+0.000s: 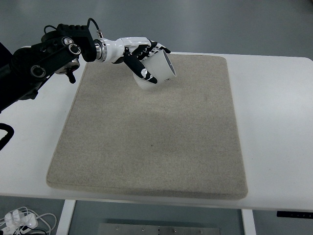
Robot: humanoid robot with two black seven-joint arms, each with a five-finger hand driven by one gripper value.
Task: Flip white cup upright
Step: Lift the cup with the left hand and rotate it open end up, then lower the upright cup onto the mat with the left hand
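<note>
A white cup (pixel 157 70) is held in my left hand (pixel 145 58) over the far part of the beige mat (pixel 151 132). The cup is tilted, its opening facing right and slightly up. My left hand's white and black fingers wrap around the cup's side and base end. The left arm comes in from the upper left. The right arm is not in view.
The mat lies on a white table (pixel 274 122). White cables (pixel 19 220) lie on the floor at the lower left, below the table's front edge.
</note>
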